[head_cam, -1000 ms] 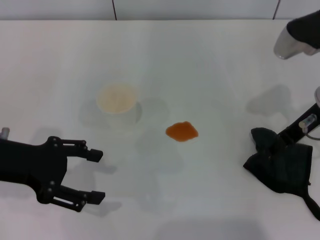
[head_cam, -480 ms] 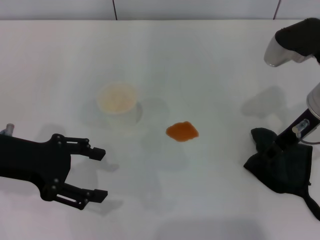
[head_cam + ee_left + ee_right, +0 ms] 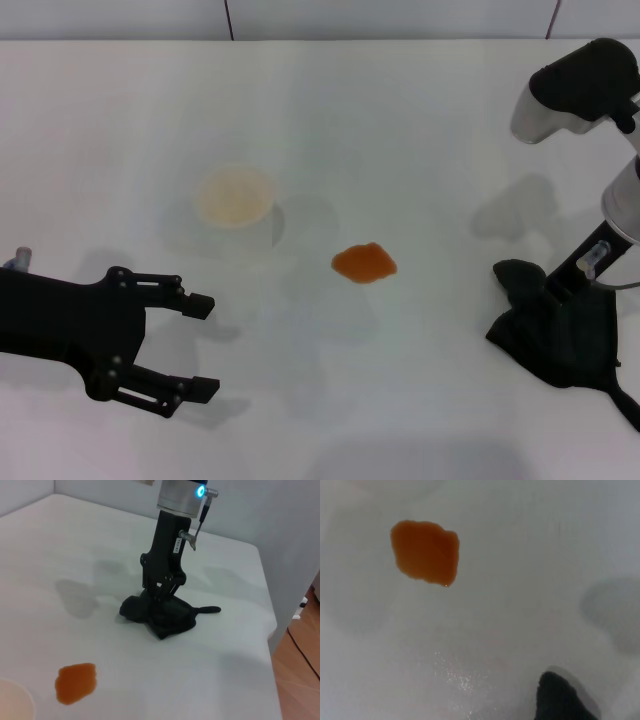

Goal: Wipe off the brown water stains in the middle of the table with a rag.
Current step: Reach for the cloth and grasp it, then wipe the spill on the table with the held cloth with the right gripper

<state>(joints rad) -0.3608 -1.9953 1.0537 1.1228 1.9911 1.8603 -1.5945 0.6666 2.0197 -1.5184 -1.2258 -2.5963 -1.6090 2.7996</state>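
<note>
stain (image 3: 364, 263) mid table (image 3: 400, 120) | cup (image 3: 235, 196) behind-left | rag (image 3: 560, 335) far right, under right claw (image 3: 161, 591)

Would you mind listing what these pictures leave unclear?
- Right gripper: fingers buried in the rag in the left wrist view, so their grip is unclear.
- Rag: its far corner is cut off by the head view's edge; the right wrist view shows only a corner.
- Cup: contents washed out in the head view.
</note>
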